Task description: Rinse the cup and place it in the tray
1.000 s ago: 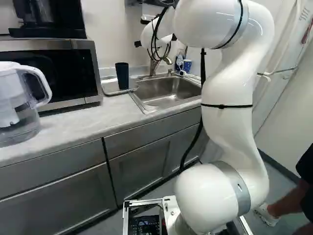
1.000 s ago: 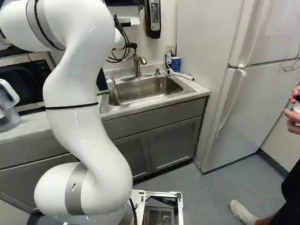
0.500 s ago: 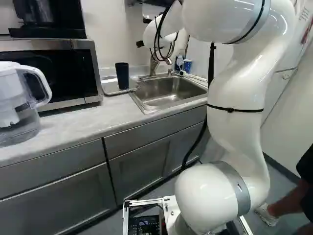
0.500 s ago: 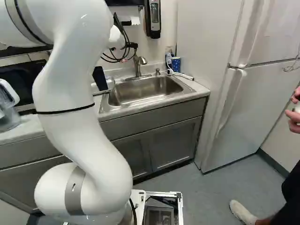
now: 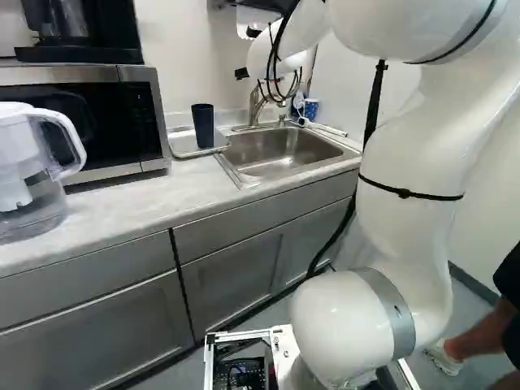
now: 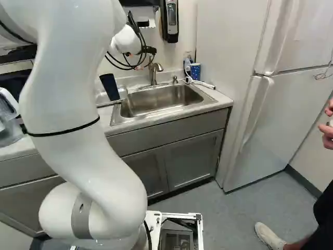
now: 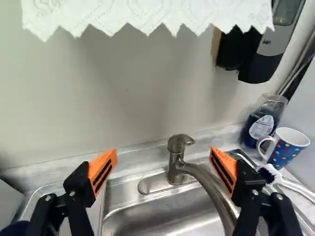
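The cup (image 5: pixel 203 126), a tall dark tumbler, stands mouth up on the tray (image 5: pixel 180 145) beside the sink (image 6: pixel 161 99). I take it for the task's cup, its place on the tray matching the goal; whether it has been rinsed cannot be told, since no wetness can be made out. The tray lies at the basin's edge, presumably so that drips drain close to the sink.

Ahead of my gripper (image 7: pixel 164 150) rises the faucet (image 7: pixel 177 160), its lever uppermost and its spout curving over the basin; no stream shows. My fingers stand wide apart, orange pads (image 7: pixel 102 169) facing, with nothing held. This spacing suits an approach on either side of the lever, though no contact is visible. I judge the step in hand to be work at the tap rather than on the cup. Next calls for a slow, centred advance; a low or skewed one could knock the spout.

Farther out, by the sink's far corner, are a spotted mug (image 7: pixel 287 147), a soap bottle (image 7: pixel 261 123) and a white-handled brush (image 7: pixel 295 188), probably kept there for washing up. Paper towel (image 7: pixel 147 12) hangs above, handy for drying.
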Tool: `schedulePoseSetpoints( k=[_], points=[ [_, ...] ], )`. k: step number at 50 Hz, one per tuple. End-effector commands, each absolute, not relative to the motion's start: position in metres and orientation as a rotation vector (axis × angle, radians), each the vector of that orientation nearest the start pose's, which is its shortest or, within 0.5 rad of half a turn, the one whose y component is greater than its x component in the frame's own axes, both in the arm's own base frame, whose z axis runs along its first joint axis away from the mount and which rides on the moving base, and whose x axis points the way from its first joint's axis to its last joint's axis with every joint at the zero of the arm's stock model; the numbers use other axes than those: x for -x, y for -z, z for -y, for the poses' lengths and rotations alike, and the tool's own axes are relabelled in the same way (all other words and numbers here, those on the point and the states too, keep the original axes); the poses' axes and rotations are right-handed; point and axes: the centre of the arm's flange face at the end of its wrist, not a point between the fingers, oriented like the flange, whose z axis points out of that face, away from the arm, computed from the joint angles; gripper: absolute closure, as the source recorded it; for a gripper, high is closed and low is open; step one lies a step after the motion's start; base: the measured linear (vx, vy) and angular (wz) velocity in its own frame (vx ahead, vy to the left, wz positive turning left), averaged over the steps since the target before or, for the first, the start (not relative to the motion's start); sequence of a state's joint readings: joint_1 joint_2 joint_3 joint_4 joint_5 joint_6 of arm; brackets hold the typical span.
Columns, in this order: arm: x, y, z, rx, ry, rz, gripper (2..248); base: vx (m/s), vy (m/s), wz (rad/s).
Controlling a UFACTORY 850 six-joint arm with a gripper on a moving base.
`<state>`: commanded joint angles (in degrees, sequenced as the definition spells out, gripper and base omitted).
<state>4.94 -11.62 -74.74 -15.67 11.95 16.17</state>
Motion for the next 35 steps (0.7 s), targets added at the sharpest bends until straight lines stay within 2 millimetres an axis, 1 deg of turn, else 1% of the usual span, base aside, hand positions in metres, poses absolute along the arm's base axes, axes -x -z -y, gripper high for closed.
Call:
schedulePoseSetpoints(
  k=[25, 35],
  points=[
    [-0.566, -0.665, -0.030, 2.444, 1.843, 0.087, 3, 0.000, 0.000, 0.000],
    [-0.547, -0.663, -0.019, 2.486, 1.816, 0.061, 3, 0.000, 0.000, 0.000]
  ],
)
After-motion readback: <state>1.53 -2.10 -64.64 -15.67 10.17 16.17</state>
